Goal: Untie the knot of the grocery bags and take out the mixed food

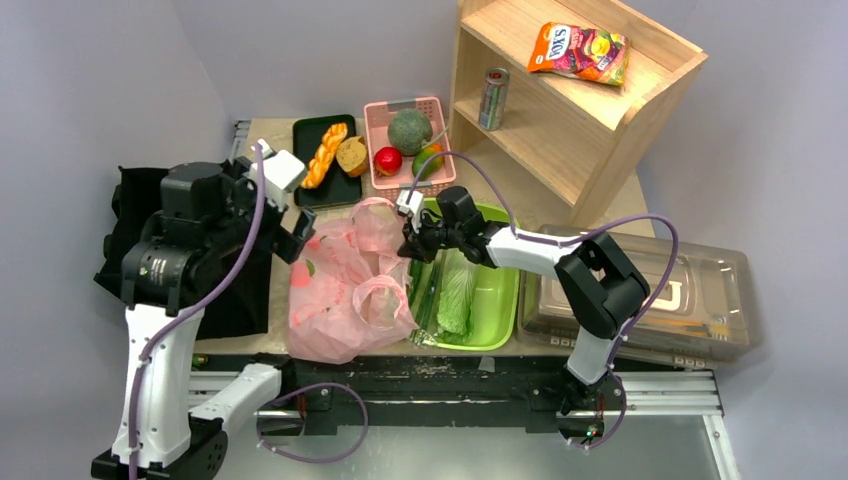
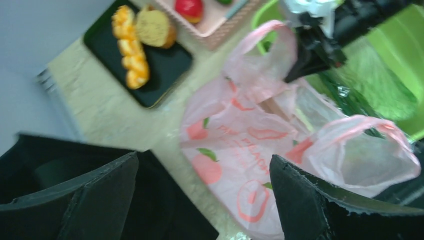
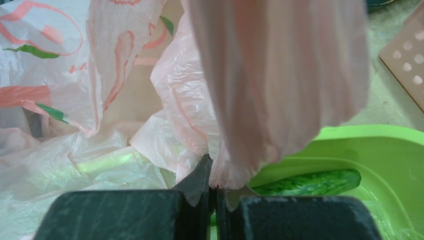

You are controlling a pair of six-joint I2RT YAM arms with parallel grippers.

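Pinching a loop handle [image 3: 280, 75] of the pink grocery bag [image 1: 340, 295] on the bench [image 1: 262, 135], the right gripper [image 3: 214, 176] has its jaws closed on film; the left gripper [image 2: 204, 159] hangs above, jaws wide open. Lifting slowly should spread the mouth without tearing. Beyond, a cucumber [image 3: 310, 182] lies in the green tub [image 1: 508, 300].

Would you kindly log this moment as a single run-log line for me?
left gripper: open, empty, over thin pink plastic bag | right gripper: shut on bag's loop handle | handles: untied | long green cucumber: in green plastic tub
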